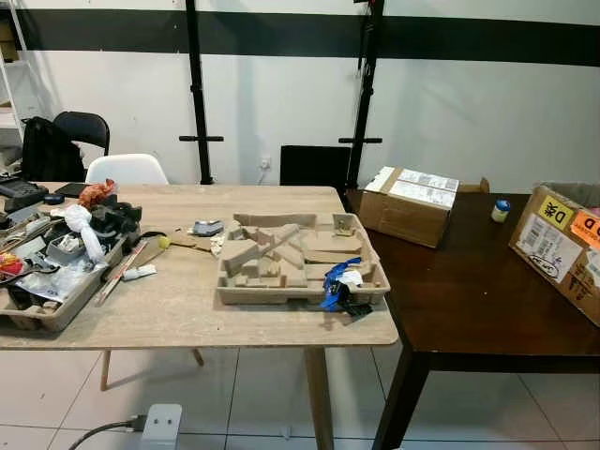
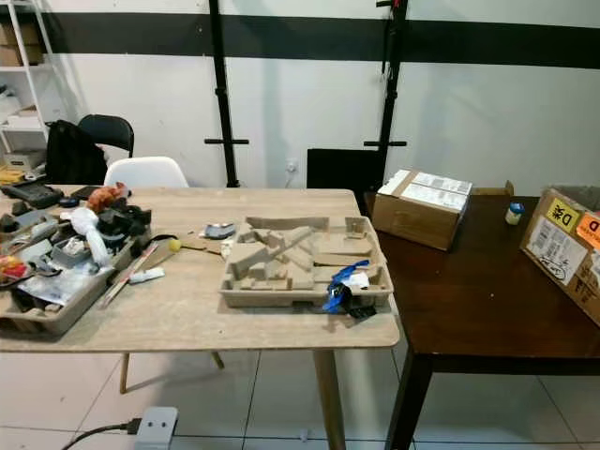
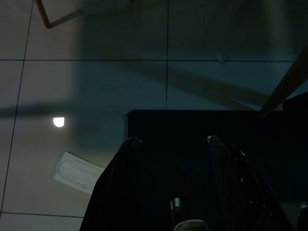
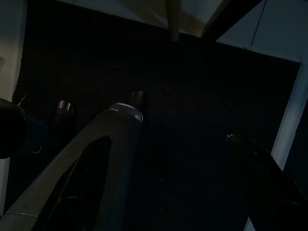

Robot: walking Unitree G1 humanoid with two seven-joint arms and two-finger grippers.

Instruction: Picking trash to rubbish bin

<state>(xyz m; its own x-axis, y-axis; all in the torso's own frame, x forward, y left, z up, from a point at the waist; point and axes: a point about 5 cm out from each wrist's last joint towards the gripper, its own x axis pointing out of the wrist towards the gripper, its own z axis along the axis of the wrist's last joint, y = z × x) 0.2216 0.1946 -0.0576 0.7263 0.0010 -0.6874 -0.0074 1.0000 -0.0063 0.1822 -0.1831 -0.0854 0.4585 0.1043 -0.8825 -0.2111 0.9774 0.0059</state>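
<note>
Left eye view: crumpled blue-white trash [image 1: 339,281] on pulp tray [image 1: 246,292]; both grippers' fingers apart.

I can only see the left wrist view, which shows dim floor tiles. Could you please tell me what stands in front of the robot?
Observer: A light wooden table stands ahead, with a moulded cardboard tray on it.
Operator: Thank you. Is there anything on it that looks like trash?
Observer: A crumpled blue and white wrapper lies at the tray's front right corner, near the table edge.
Operator: And how is the right gripper?
Observer: The right gripper points down at the floor, fingers apart, holding nothing.
</note>
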